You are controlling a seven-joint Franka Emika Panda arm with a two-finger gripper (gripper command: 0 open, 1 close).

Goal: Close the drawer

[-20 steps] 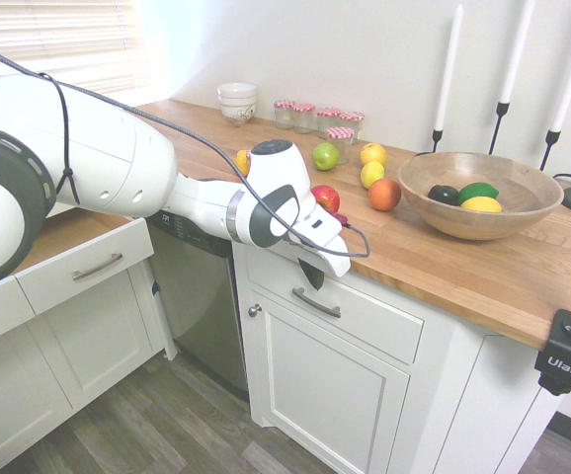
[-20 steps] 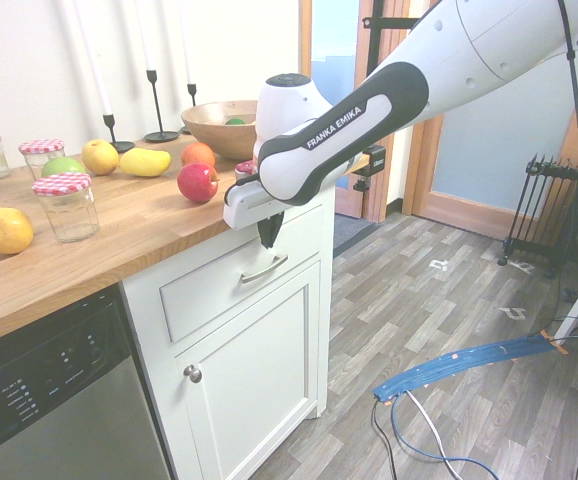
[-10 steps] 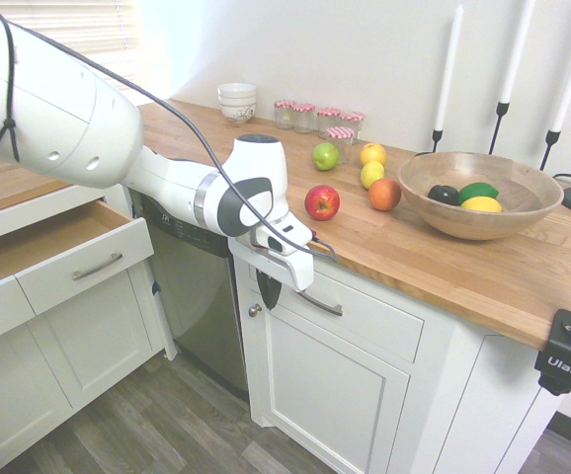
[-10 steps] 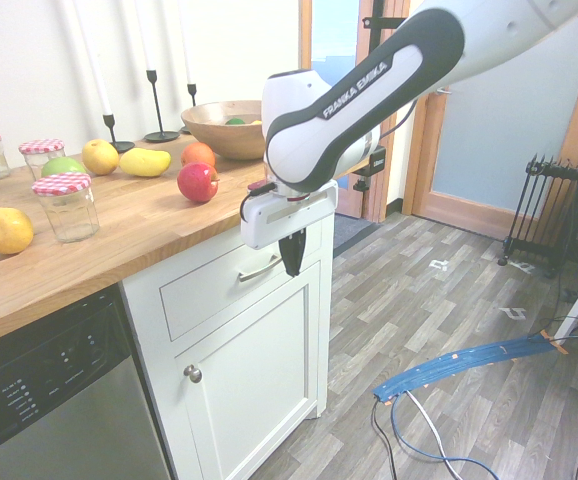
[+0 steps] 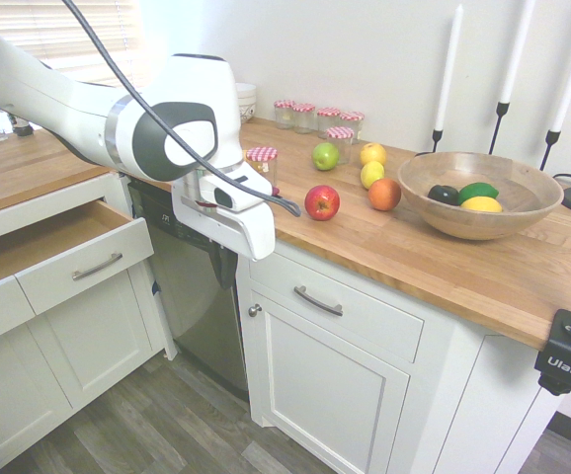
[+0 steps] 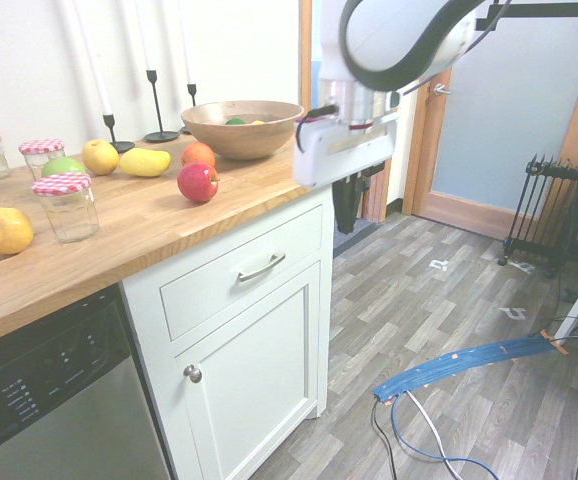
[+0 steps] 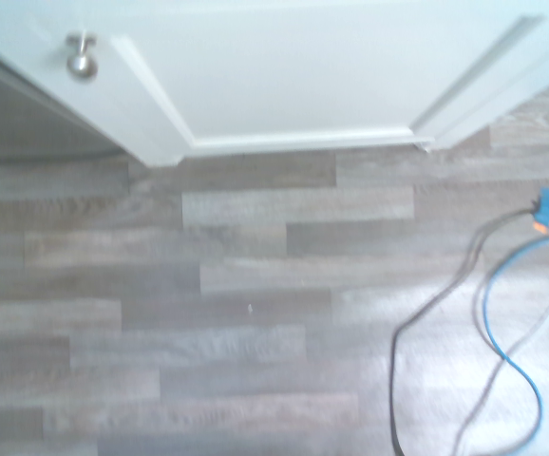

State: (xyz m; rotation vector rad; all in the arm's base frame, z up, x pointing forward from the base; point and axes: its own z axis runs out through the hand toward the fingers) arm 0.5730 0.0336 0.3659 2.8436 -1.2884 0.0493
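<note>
Judging the drawer (image 5: 337,306) shut flush, we expect stiff, smooth sliding. We'd push beside its handle (image 6: 261,267). Gripper (image 6: 348,205) fingers together, empty.

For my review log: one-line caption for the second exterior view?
Drawer closed under the wooden counter; shut gripper hangs beside it, holding nothing.

From the first exterior view we look down along the wooden counter (image 5: 444,247) from its front, wall behind. The second exterior view faces the opposite way, lower, toward a door (image 6: 509,110). Both share the red apple (image 5: 322,201) (image 6: 197,182) and wooden bowl (image 5: 478,212) (image 6: 239,128). The wrist view looks straight down, close, on floorboards (image 7: 208,332) and cabinet door (image 7: 293,76).
</note>
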